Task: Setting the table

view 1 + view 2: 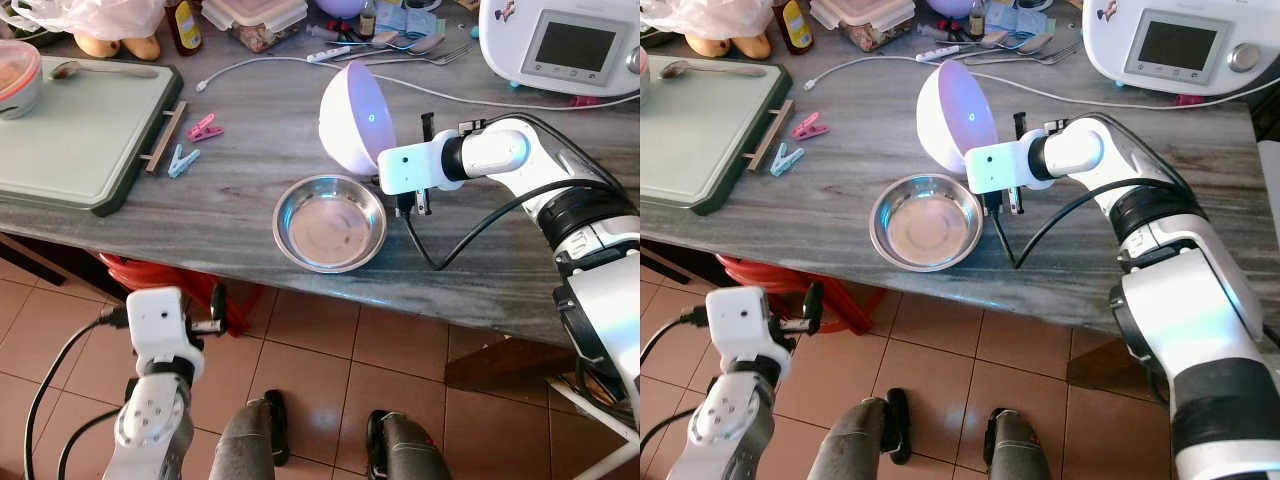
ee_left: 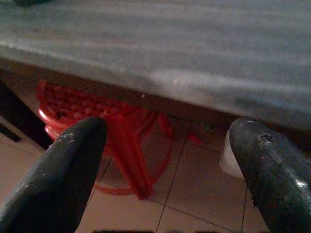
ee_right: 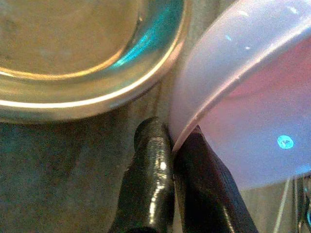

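Note:
A pale lilac plastic bowl (image 1: 355, 115) is tipped up on its edge above the grey wood-grain table (image 1: 240, 215). My right gripper (image 3: 172, 145) is shut on the bowl's rim, one finger on each side of the wall. Just in front of it an empty steel bowl (image 1: 330, 222) rests near the table's front edge. My left gripper (image 2: 167, 160) hangs open just off the table edge, over the tiled floor, with nothing between its fingers.
A green cutting board (image 1: 80, 130) with a spoon lies at the left, with a pink (image 1: 205, 128) and a blue clothes peg (image 1: 183, 160) beside it. A white appliance (image 1: 560, 45), cables, cutlery and jars crowd the back. A red stool (image 2: 116, 131) stands under the table.

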Robot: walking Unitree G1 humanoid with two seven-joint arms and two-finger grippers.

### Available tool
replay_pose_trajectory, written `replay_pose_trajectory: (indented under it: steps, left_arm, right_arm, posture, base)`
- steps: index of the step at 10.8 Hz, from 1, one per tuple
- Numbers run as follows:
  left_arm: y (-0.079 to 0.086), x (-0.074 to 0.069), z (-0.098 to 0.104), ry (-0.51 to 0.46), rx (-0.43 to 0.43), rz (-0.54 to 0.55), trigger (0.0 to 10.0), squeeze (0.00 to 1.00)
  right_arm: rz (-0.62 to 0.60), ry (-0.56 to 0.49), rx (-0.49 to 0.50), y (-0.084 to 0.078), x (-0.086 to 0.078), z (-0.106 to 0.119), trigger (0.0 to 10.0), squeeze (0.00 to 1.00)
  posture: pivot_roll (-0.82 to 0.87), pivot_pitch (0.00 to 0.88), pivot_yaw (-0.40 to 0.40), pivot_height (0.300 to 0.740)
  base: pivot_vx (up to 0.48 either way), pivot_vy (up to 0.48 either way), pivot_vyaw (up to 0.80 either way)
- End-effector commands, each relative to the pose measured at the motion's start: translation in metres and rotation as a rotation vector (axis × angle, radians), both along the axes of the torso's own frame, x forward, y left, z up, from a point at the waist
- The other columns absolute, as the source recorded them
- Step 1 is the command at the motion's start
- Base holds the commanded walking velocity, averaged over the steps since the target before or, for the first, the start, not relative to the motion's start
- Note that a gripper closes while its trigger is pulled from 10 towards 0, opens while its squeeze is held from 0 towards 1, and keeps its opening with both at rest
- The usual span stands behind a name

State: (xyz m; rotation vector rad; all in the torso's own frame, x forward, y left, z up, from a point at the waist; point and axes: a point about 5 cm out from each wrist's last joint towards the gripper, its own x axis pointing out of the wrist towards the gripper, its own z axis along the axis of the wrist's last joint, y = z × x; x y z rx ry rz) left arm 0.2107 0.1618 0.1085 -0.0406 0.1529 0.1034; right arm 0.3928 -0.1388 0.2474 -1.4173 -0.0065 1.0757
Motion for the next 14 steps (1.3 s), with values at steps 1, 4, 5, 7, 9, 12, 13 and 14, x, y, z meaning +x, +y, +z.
replay_pose_trajectory:
  steps: [1,4,5,7,9,12,13,14]
  left_arm:
    - [0.002,-0.003,-0.003,0.019,-0.003,0.004,10.0,0.0]
    - [0.0,0.004,-0.003,0.008,-0.009,0.0,10.0,0.0]
    - [0.001,0.007,-0.003,0.002,-0.009,0.0,10.0,0.0]
    - [0.001,0.017,-0.001,-0.017,-0.007,-0.002,10.0,0.0]
    - [-0.001,0.024,-0.001,-0.034,-0.011,-0.01,10.0,0.0]
    - [-0.001,0.03,0.0,-0.055,-0.011,0.0,10.0,0.0]
    - [-0.001,0.031,-0.001,-0.055,-0.01,0.001,10.0,0.0]
    - [0.0,0.031,-0.002,-0.059,-0.009,0.003,10.0,0.0]
  right_arm:
    - [0.006,0.004,-0.005,0.003,0.001,0.007,10.0,1.0]
    - [0.014,-0.039,-0.009,0.002,0.001,0.017,10.0,1.0]
    - [0.016,-0.054,-0.004,0.002,0.002,0.021,10.0,1.0]
    - [0.013,-0.114,-0.008,0.0,0.003,0.031,10.0,1.0]
    - [0.014,-0.177,0.021,0.001,0.004,0.04,10.0,1.0]
    - [0.021,-0.191,0.125,0.003,0.003,0.041,10.0,1.0]
    - [0.018,-0.2,0.171,0.003,0.002,0.041,10.0,1.0]
    - [-0.006,-0.258,0.275,0.003,0.003,0.044,10.0,1.0]
  posture:
    - [0.06,0.269,0.046,0.74]
    - [0.05,0.239,0.045,0.74]
    - [0.05,0.229,0.045,0.74]
    - [0.04,0.194,0.047,0.74]
    - [0.03,0.166,0.045,0.74]
    - [0.03,0.143,0.031,0.74]
    - [0.03,0.137,0.03,0.74]
    - [0.02,0.128,0.032,0.74]
  base:
    - [0.0,0.0,0.0]
    - [0.0,0.0,0.0]
    - [0.0,0.0,0.0]
    - [0.0,0.0,0.0]
    - [0.0,0.0,0.0]
    - [0.0,0.0,0.0]
    - [0.0,0.0,0.0]
    - [0.0,0.0,0.0]
